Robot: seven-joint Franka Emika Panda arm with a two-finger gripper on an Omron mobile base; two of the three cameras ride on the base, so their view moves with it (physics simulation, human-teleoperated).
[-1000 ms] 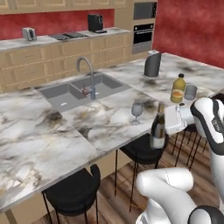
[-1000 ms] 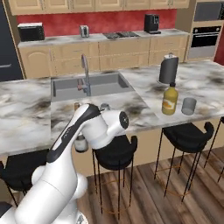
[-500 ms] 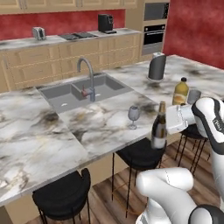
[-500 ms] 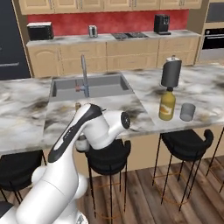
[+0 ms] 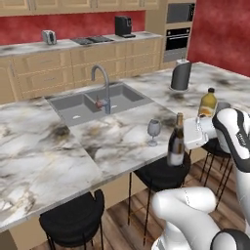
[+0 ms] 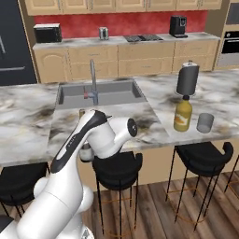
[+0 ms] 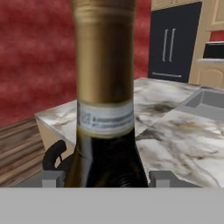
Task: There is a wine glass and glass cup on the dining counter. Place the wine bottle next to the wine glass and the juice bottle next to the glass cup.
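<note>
My gripper (image 5: 188,134) clamps the upright wine bottle (image 5: 176,142) at the dining counter (image 5: 58,156) edge, just beside the wine glass (image 5: 154,131); juice bottle (image 6: 183,114) and glass cup (image 6: 205,123) stand farther along, stools (image 5: 73,219) below.

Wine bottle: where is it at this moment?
In the left base view the wine bottle stands upright in the gripper at the counter's near edge, just right of the wine glass.
</note>
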